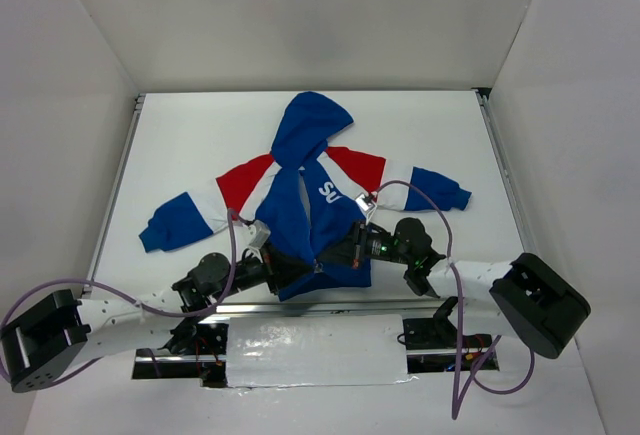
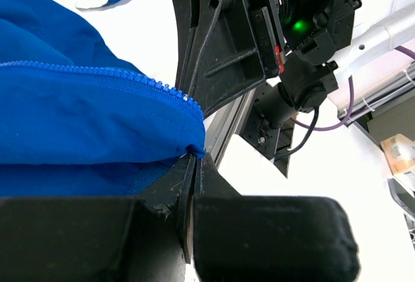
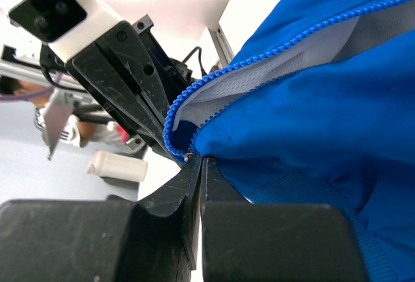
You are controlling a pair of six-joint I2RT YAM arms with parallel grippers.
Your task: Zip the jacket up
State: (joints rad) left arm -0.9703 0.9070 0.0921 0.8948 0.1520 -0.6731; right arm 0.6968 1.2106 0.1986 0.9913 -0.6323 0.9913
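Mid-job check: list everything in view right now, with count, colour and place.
jacket: one, blue with red and white bands, mid-table, hood at the far side
zipper: one, blue, open, down the jacket front
table: one, white, under the jacket
walls: three, white, left, far and right of the table
cables: two, purple, one looping off each arm
left gripper: one, black, shut on the jacket's bottom edge by the zipper
right gripper: one, black, shut on the same edge, facing the left gripper
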